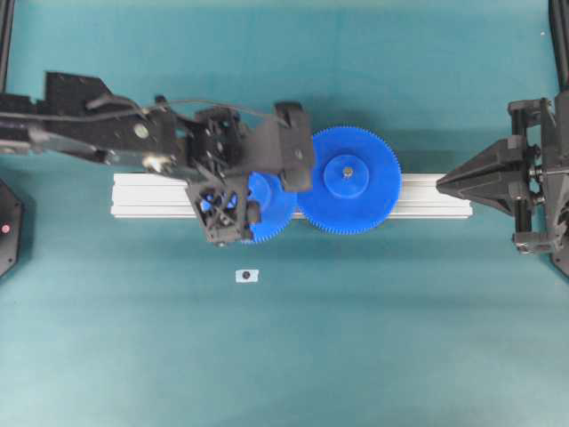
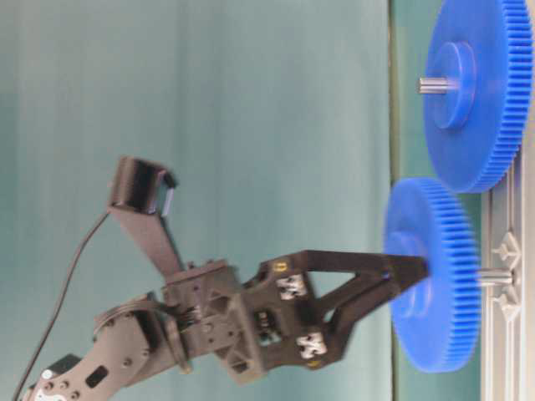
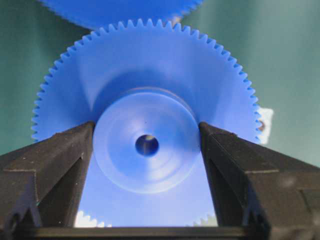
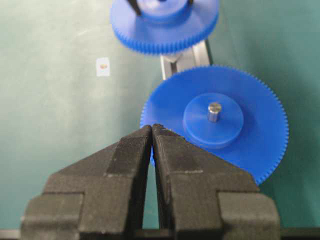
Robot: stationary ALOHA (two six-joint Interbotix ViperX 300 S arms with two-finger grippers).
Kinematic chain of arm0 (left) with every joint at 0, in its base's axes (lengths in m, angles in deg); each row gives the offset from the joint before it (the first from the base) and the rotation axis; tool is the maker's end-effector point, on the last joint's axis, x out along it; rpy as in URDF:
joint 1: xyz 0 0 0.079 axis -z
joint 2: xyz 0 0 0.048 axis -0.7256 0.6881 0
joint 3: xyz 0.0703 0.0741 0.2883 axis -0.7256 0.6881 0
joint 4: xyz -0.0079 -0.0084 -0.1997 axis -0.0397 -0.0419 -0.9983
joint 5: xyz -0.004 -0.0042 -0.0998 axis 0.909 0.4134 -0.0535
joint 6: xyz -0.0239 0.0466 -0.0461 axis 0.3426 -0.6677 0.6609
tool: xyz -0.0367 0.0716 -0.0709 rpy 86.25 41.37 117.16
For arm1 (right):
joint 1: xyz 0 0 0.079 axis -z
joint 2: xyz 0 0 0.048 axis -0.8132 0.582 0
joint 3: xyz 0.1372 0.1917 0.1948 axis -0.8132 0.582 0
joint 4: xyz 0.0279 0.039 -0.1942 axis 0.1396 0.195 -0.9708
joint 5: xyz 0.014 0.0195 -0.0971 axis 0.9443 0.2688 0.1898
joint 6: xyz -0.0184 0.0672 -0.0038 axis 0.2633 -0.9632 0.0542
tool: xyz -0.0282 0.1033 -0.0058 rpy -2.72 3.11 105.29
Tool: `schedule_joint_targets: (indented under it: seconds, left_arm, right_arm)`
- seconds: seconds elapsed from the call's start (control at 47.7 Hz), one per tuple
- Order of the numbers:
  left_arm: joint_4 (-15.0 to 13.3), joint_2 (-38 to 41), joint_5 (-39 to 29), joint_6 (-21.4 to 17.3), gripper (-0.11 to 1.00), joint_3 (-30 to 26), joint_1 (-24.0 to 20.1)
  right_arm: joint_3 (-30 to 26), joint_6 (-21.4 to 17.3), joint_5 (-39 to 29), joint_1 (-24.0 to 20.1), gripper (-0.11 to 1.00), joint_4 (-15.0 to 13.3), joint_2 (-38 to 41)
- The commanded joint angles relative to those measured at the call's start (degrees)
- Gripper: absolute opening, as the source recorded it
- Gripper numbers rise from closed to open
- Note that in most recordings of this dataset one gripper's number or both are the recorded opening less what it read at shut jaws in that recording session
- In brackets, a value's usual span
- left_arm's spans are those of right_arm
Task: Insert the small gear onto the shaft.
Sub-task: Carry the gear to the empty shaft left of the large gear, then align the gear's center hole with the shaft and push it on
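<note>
My left gripper point(image 3: 146, 127) is shut on the raised hub of the small gear point(image 3: 145, 75), one finger on each side of it. In the table-level view this gear point(image 2: 430, 276) hangs flat just over the shaft point(image 2: 495, 276), whose thin grey pin stands on the aluminium bar in line with the gear's centre. The gear's underside is at the pin's tip. From overhead the left gripper point(image 1: 233, 206) covers most of the small gear point(image 1: 274, 212) and the shaft is hidden. My right gripper point(image 4: 152, 127) is shut and empty, off the bar's right end point(image 1: 444, 182).
The large blue gear point(image 1: 348, 181) sits on its own pin point(image 4: 214, 111) on the grooved aluminium bar point(image 1: 151, 196), its teeth right beside the small gear. A small white piece point(image 1: 246, 276) lies on the green table in front of the bar.
</note>
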Motion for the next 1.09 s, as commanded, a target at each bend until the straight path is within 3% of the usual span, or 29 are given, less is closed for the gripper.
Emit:
schedule_joint_targets:
  seconds: [0.0,0.252,0.545,1.069]
  left_arm:
    - [0.26,0.35,0.26,0.26,0.72,-0.53,0.62]
    - [0.09,0.62,-0.79,-0.18,0.72,-0.26,0.09]
    - [0.09,-2.11,-8.17,-0.53,0.72,0.18,-1.05]
    - [0.26,-2.20,-8.09,-0.62,0.72,3.08,-1.23]
  right_arm:
    - [-0.53,-0.44,0.62,0.18,0.14,0.00,0.18]
    - [-0.53,-0.44,0.62,0.88,0.14,0.09,0.09]
    - [-0.44,-0.44,0.79,1.14,0.14,0.00,0.09]
    - [-0.09,-0.44,1.93,1.32,0.14,0.26,0.09]
